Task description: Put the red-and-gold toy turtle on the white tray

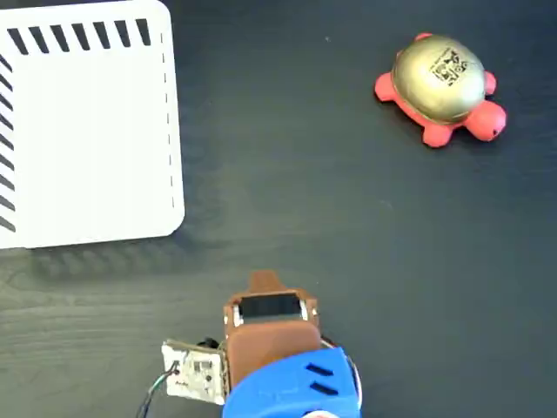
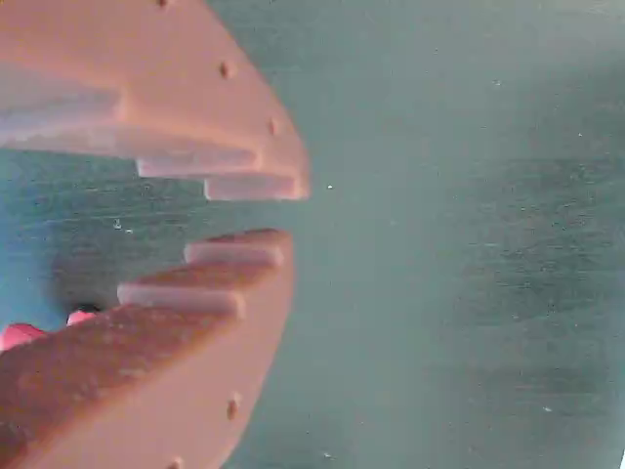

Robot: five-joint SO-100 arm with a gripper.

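With the brown stepped-finger pincer parted only narrowly and holding nothing, it is best opened wider and carried across the dark surface to the coral-red, gold-shelled toy turtle, lying well apart from the flat white striped tray.
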